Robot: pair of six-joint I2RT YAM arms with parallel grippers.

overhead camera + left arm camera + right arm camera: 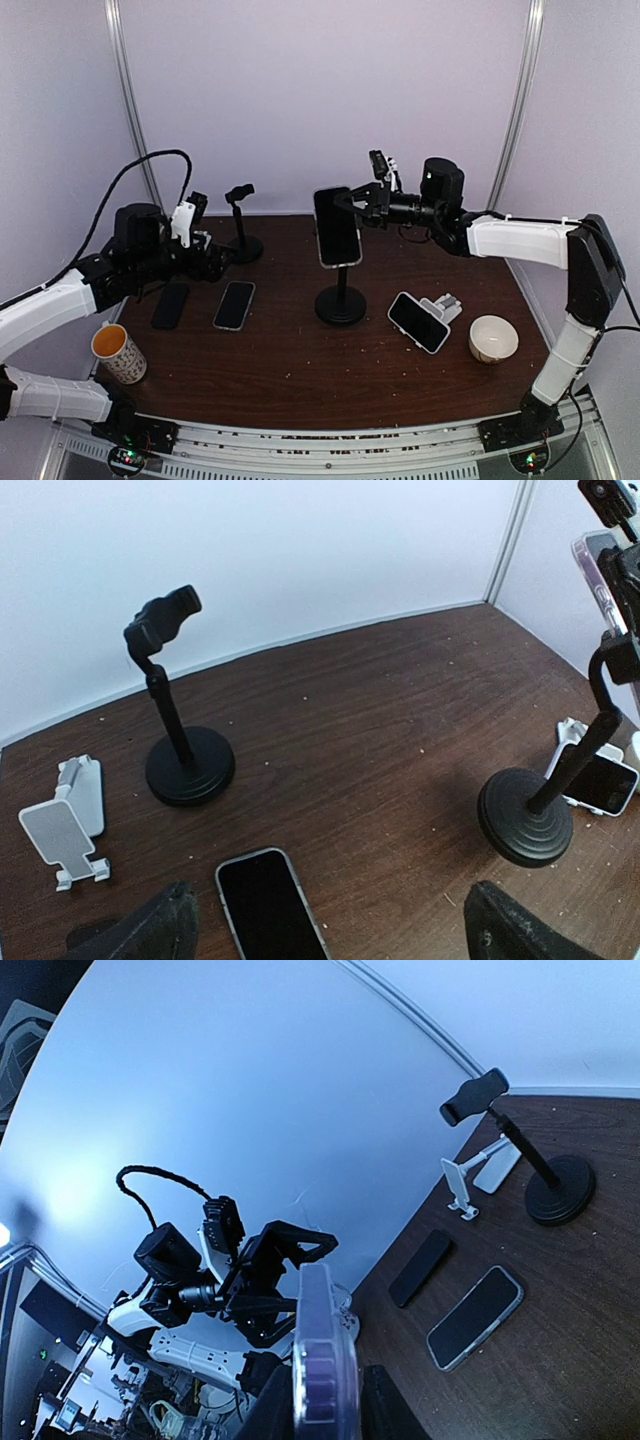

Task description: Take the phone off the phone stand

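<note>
The phone (pixel 337 226), dark-screened in a clear case, stands upright at the top of the black round-based phone stand (pixel 340 303) in the middle of the table. My right gripper (pixel 352 203) is shut on its upper part from the right. In the right wrist view the phone (pixel 322 1360) shows edge-on between the fingers (pixel 385 1405). In the left wrist view the phone (pixel 598 575) sits at the stand's clamp (pixel 620 658); I cannot tell whether it still rests in it. My left gripper (pixel 215 262) is open and empty, high over the table's left side (pixel 330 930).
An empty black stand (pixel 242 225) stands at the back left. Two phones (pixel 234 304) (pixel 171 305) lie flat on the left. A white folding stand holding a phone (pixel 420 320) and a white bowl (pixel 493 338) are on the right. A paper cup (pixel 119 352) is front left.
</note>
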